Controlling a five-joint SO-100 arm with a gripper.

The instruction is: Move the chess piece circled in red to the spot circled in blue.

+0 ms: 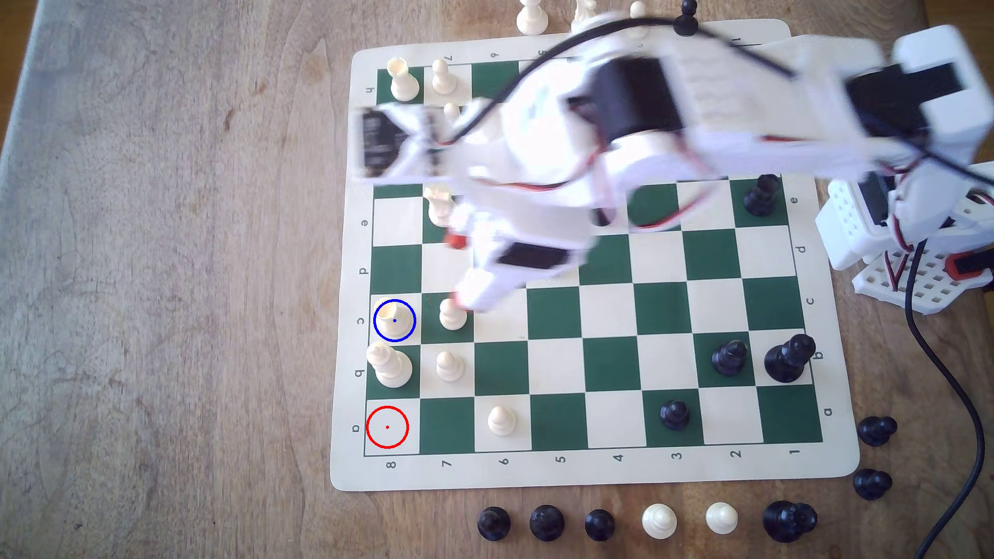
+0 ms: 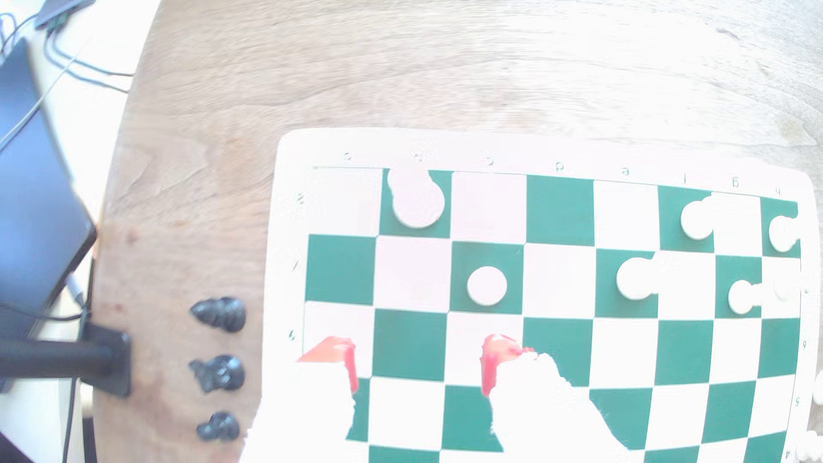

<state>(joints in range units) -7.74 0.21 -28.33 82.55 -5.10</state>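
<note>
The cream rook (image 1: 394,316) with its hollow cup top stands upright inside the blue ring, on the cream square (image 1: 413,302) at the board's left edge in the exterior view. The square under the red ring (image 1: 387,427) holds no piece. My gripper (image 1: 460,274) is blurred and hangs above the board, to the right of the rook and apart from it. In the wrist view the gripper (image 2: 418,360) is open, its red fingertips (image 2: 349,358) wide apart with nothing between them. Glare washes out the rook's square in that view.
A cream pawn (image 1: 453,314) stands just under one red fingertip. A taller cream piece (image 1: 390,366) and another pawn (image 1: 449,365) sit below the rook in the exterior view. Black pieces (image 1: 729,357) occupy the board's right side. Captured pieces (image 1: 546,521) line the table beside the board.
</note>
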